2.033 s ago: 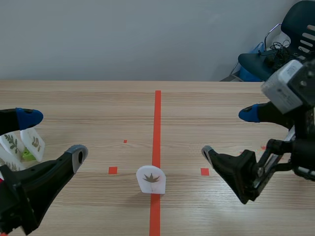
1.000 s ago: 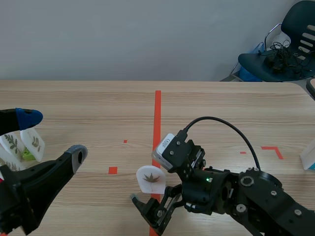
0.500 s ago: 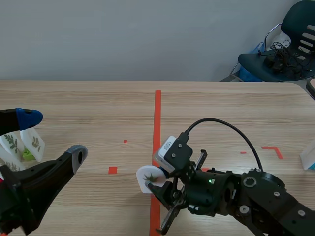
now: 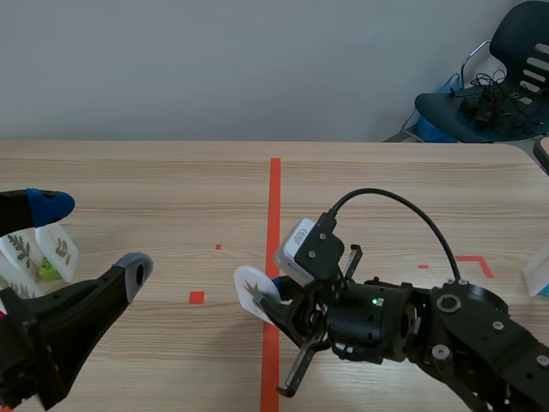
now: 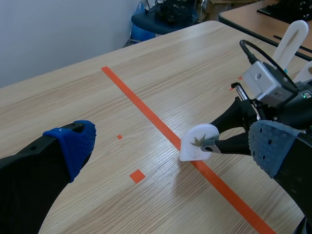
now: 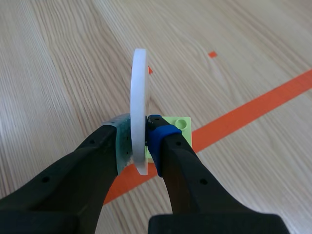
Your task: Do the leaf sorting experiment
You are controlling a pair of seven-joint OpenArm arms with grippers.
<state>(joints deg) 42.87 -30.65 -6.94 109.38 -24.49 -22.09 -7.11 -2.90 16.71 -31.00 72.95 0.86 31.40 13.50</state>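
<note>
As the right arm's fingers (image 6: pixel 158 134) clench on a white, round-topped plastic card (image 6: pixel 139 97) printed with a brown star-shaped leaf, one pad presses each face just above its lime-green square base (image 6: pixel 178 127). The card leans low beside the long orange-red tape line (image 4: pixel 274 197) at the middle of the pale wooden bench (image 4: pixel 171 180). Whether its base has left the wood cannot be told.

The step in hand appears to be carrying this card to its group. Doing it well probably means keeping the pinch firm near the base, raising the card straight until it clears the bench, and holding it upright so that it does not pivot between the pads.

The left arm's fingers (image 5: pixel 73 144) stand spread and empty, well apart from the card. Behind them, at the bench's left edge, three more white leaf cards (image 4: pixel 39 247) stand together. If the card belongs with them, those spread fingers lie across the direct path. A white object (image 4: pixel 539 270), cut off at the bench's right edge, and a dark blue chair (image 4: pixel 480 99) beyond the bench look well out of the way.
</note>
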